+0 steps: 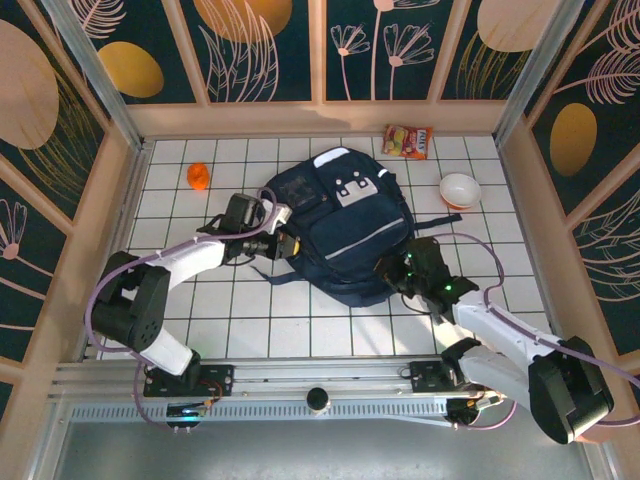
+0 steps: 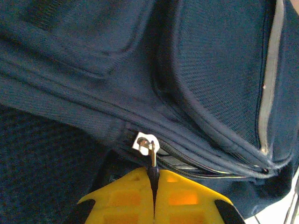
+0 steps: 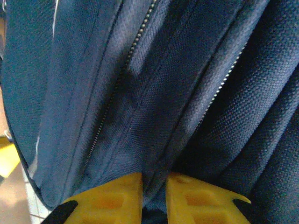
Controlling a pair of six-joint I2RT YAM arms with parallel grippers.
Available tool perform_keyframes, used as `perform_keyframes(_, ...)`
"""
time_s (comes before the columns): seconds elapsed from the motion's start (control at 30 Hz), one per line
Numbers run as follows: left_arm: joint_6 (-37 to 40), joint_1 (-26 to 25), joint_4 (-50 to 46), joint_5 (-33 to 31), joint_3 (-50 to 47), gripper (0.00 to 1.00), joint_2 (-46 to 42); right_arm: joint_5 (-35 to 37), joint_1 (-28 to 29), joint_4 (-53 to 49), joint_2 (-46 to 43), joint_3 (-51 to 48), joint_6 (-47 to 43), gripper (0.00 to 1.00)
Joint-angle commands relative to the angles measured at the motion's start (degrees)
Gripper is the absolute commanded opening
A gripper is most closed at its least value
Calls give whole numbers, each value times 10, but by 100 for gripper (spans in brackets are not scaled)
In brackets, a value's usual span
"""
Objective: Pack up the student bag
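The student bag [image 1: 345, 225] lies flat in the middle of the tiled table, navy with a white buckle patch. My left gripper [image 1: 285, 243] is at its left side. In the left wrist view the yellow fingers [image 2: 184, 198] are shut on the dark pull of a zip, just below the metal slider [image 2: 146, 143]. My right gripper [image 1: 395, 268] presses into the bag's near right corner. In the right wrist view a fold of the bag's navy fabric [image 3: 154, 140] runs between the two yellow fingers [image 3: 198, 196], beside two zip lines.
An orange object [image 1: 198, 176] sits at the back left. A red snack packet [image 1: 408, 141] lies at the back edge, and a white bowl [image 1: 460, 190] stands right of the bag. Wooden walls [image 1: 520, 190] close in the table's sides.
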Motion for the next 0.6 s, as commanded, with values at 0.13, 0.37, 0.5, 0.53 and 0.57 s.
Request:
perform_keyframes(0.13,64,-97,-60,49,46,0,28,67,41,129,28,-18,76,17)
perform_keyframes(0.37,132,-154,-130,86,75,0,27,80,42,190,42,-17,97,16)
perform_keyframes(0.5,167,-184,-161,58,107,0,49,63,42,197,70,18,77,15)
perform_keyframes(0.53,162,-184,-161,47,110,0,55,58,42,189,75,28,68,16)
perform_keyframes(0.57,157,-184,-160,33,113,0,57,56,42,177,76,38,60,17)
